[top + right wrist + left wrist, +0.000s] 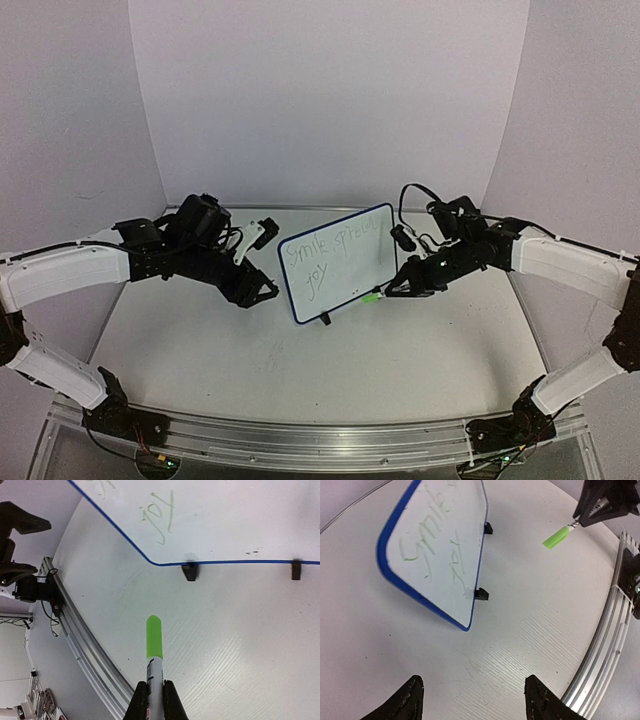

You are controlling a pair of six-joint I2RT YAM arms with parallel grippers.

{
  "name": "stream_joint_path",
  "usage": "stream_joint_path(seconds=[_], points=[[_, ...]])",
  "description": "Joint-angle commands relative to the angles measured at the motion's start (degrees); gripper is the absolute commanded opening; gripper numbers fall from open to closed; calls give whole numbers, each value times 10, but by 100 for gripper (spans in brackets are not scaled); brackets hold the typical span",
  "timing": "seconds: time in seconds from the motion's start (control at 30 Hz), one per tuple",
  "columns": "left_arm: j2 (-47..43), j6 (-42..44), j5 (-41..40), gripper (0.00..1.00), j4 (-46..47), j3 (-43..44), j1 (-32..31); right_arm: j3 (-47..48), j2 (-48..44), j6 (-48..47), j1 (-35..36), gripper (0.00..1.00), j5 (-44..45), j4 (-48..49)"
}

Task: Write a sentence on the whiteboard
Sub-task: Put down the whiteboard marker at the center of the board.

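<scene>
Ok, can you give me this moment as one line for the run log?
whiteboard: stands on its feet, green sentence written | left jaws: open, empty | right jaws: shut on marker, green end off the whiteboard

Left arm [70, 272] folded at elbow, forearm pointing inward from left, wrist tipped down. My left gripper [472, 705] empty, fingers [402, 702] spread wide. Right arm [570, 262] mirrors it from right, wrist low. My right gripper [154, 690] clamped tight on marker [154, 637], capped end forward.

A robotics lab: white backdrop panels [330, 100] enclose a white table [300, 370] edged by an aluminium mounting rail [320, 443].
</scene>
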Motion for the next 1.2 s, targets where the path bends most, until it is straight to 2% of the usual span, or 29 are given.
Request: stream_joint_path(seconds=[0.0, 0.27, 0.43, 0.47, 0.6, 0.87, 1.1, 1.17], points=[[-26, -83, -39, 72, 57, -30, 52, -44, -6, 22, -50, 0, 66, 24], [-45, -171, -57, 80, 135, -109, 158, -158, 14, 70, -126, 0, -4, 189], [-39, -207, -71, 83, 191, -149, 230, -171, 44, 70, -154, 0, 8, 202], [-38, -213, -70, 83, 201, -157, 242, -173, 45, 71, -159, 3, 8, 202], [-38, -215, -78, 83, 223, -177, 272, -180, 32, 68, -176, 28, 31, 200], [-27, -199, -116, 86, 232, -182, 322, -167, 17, 55, -184, 66, 134, 158], [-32, -172, -183, 94, 262, -188, 349, -133, -19, 21, -195, 95, 239, 134], [-40, -156, -209, 98, 278, -190, 350, -130, -34, 8, -203, 98, 265, 145]])
